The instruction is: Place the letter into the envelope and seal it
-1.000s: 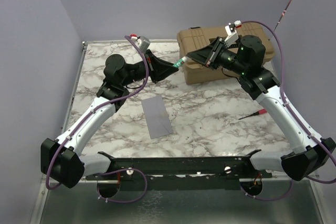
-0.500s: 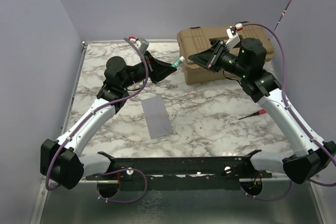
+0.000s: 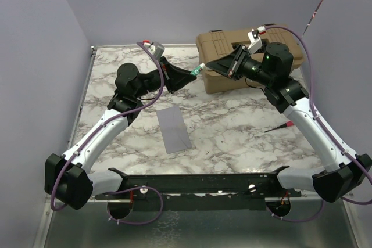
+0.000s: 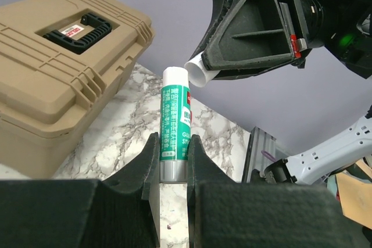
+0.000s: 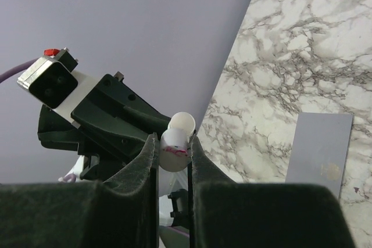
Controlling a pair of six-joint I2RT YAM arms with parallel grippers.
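Where both arms meet above the far half of the table point(image 3: 244, 137), items as follows.

- Left end effector point(image 4: 172, 143): clenched on a green-and-white glue stick point(image 4: 174, 114), gripped at its lower body. The stick's white top end points toward the right arm.
- Right end effector point(image 5: 173, 143): clenched on a small white cap point(image 5: 172, 150), held just beside the stick's top end. Whether the two touch cannot be told.
- Envelope point(image 3: 173, 129): blue-grey, lying flat on the marble table near its middle, on the left arm's side, well apart from both end effectors.
- Tan toolbox point(image 3: 215, 45): lid down, at the far right, behind the right end effector.
- Red-handled screwdriver point(image 3: 279, 126): lying on the table at right.
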